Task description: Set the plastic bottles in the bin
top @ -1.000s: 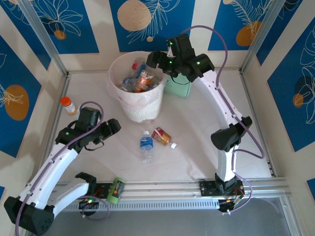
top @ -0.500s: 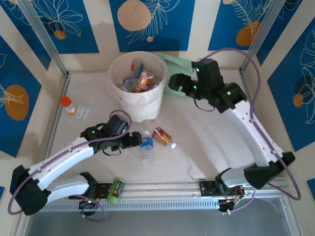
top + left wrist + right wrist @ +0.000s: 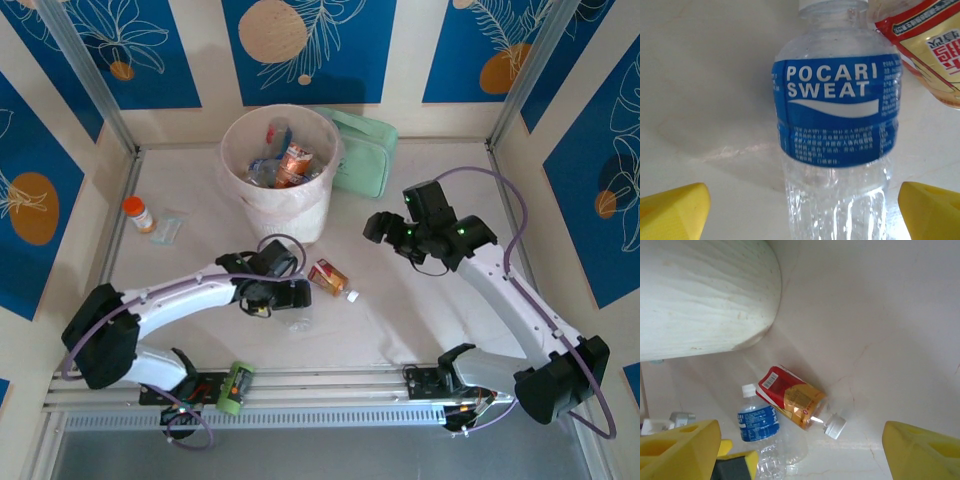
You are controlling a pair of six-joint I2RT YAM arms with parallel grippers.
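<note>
White tabletop (image 3: 390,310) between blue floral walls (image 3: 330,50); left hand (image 3: 800,200) wide astride a blue-labelled bottle (image 3: 835,110); right hand (image 3: 378,227) wide, empty.

- Your left arm (image 3: 170,295) and right arm (image 3: 510,290) wear white shells with black joint housings.
- Purple cables (image 3: 522,205) loop along both.
- Green lights (image 3: 461,229) dot the wrists.
- Fingers (image 3: 671,212) are yellow wedges.
- Black bases (image 3: 447,385) sit on the aluminium rail (image 3: 330,380).

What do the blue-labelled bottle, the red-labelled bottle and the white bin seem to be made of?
Blue-labelled bottle: clear, glossy thin plastic, probably; the table shows through its ribbed body. Red-labelled bottle: likewise clear plastic with a shiny printed film label. Bin: probably matte cream-white plastic, draped with a thin wrinkled bag.
</note>
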